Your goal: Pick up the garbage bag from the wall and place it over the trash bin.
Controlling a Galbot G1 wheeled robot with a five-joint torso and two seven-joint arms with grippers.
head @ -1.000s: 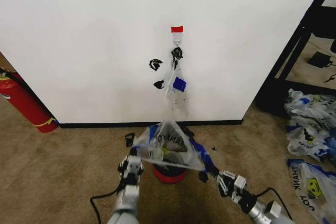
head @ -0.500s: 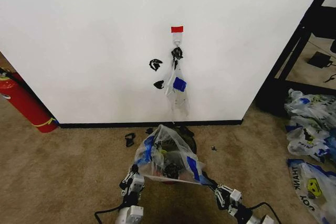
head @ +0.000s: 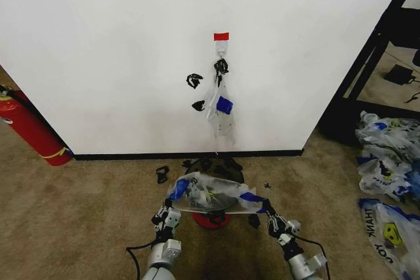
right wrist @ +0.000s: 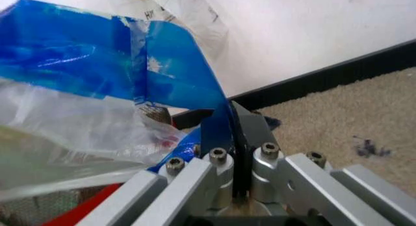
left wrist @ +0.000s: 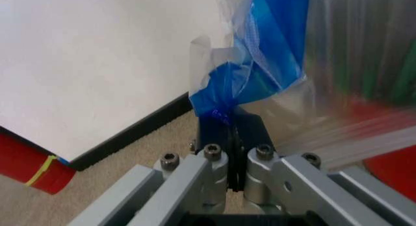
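The garbage bag (head: 211, 195), thin white plastic with blue print, is stretched wide and low between my two grippers on the carpet in front of the wall (head: 118, 63). It drapes over the trash bin (head: 211, 221), whose red bottom shows beneath it. My left gripper (head: 172, 205) is shut on the bag's blue handle at its left end. In the left wrist view the fingers (left wrist: 221, 126) pinch the blue plastic of the bag (left wrist: 273, 46). My right gripper (head: 266, 208) is shut on the right handle. The right wrist view shows that blue handle (right wrist: 169, 65) clamped.
A slimmer clear bag (head: 222, 106) hangs from the hook (head: 222, 48) under the red tape (head: 221, 35). A red fire extinguisher (head: 29, 126) leans at the far left. More printed bags (head: 387, 162) lie at the right by a black shelf frame (head: 371, 57).
Both grippers have come down and spread the bag. It stood peaked above the bin before and now lies flattened low over it.
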